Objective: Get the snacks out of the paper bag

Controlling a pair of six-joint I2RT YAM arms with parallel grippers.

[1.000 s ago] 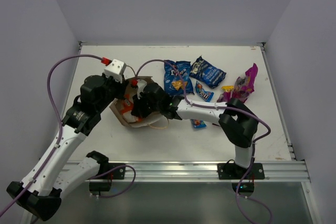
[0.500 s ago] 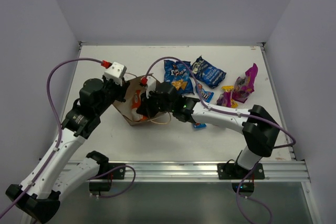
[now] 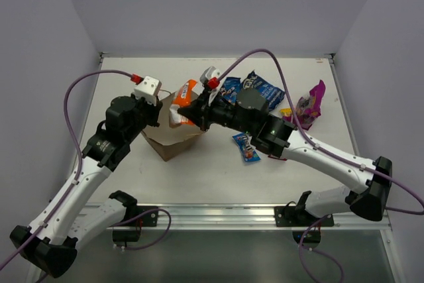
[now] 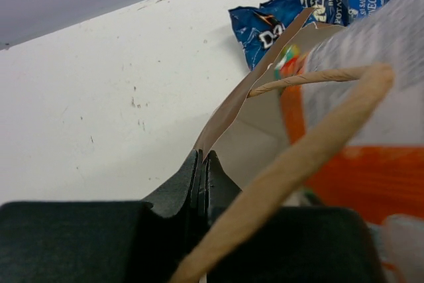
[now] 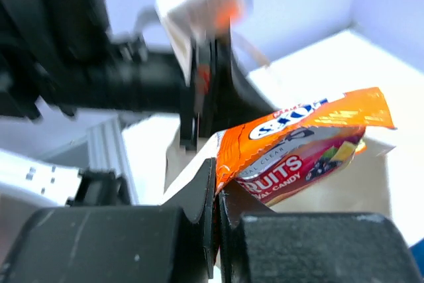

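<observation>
**Orange packet clears the bag mouth**

A second ago the right tool (image 5: 215, 164) was buried in the paper bag (image 3: 173, 138). It has since come up and out, and its jaws are pinched tight on one corner of the orange packet (image 3: 185, 91). The packet now hangs in the air just above the bag's open mouth, touching neither the bag's walls nor the tabletop (image 3: 218, 180).

The left tool (image 4: 202, 170) is clamped flat on the bag's rim at its left side. It keeps the bag standing with the mouth open, and the bag has risen from its earlier lean to nearly upright.

To the right of the bag, snacks already lie out. The blue chip bags (image 3: 265, 91) are partly hidden behind the right arm, a small blue candy pack (image 3: 245, 146) sits nearer the front, and a purple bag (image 3: 309, 105) lies farthest from the paper bag.

One more snack is therefore effectively out of the bag. It probably only needs carrying to the bag's right and setting down among the others. No view shows the bag's floor, so whether anything remains inside cannot be told. The left hold on the rim looks worth keeping until that is checked.
</observation>
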